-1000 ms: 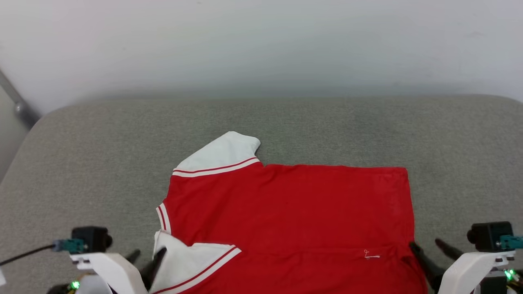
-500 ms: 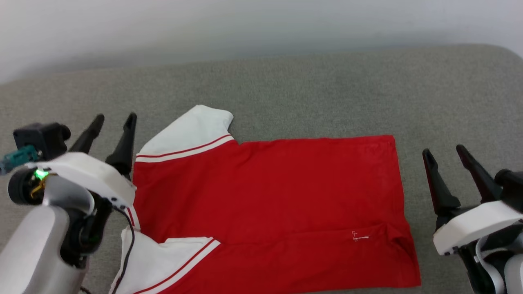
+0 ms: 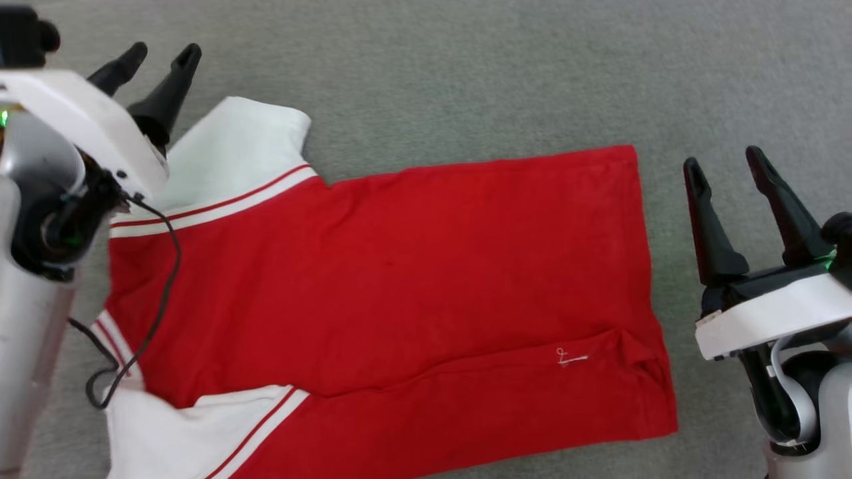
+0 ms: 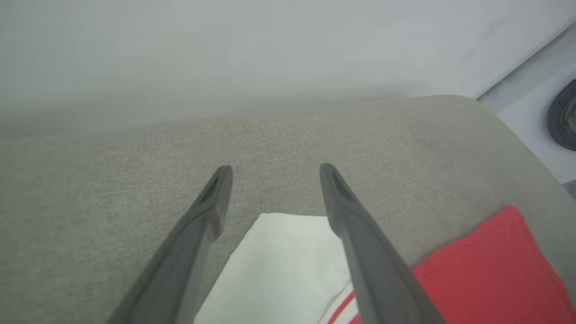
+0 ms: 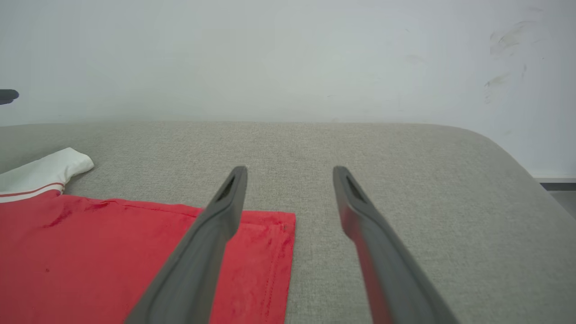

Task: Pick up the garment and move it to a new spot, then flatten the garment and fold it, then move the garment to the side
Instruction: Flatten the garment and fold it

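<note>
Both are spread wide, nothing held: left gripper (image 3: 163, 52) over the white sleeve (image 3: 233, 146), right gripper (image 3: 724, 158) beside the hem (image 3: 642, 266). Garment (image 3: 399, 279) is laid flat on the grey cushion (image 3: 466, 80), seemingly part-folded; remaining folds and side move are judged outstanding.

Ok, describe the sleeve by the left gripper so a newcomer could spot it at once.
On the grey cushion lies the red jersey, spread out. At its left end a white sleeve sticks out from the far edge, beside the open left gripper. Unlike the other white sleeve at the near edge, it points away from the robot.
</note>
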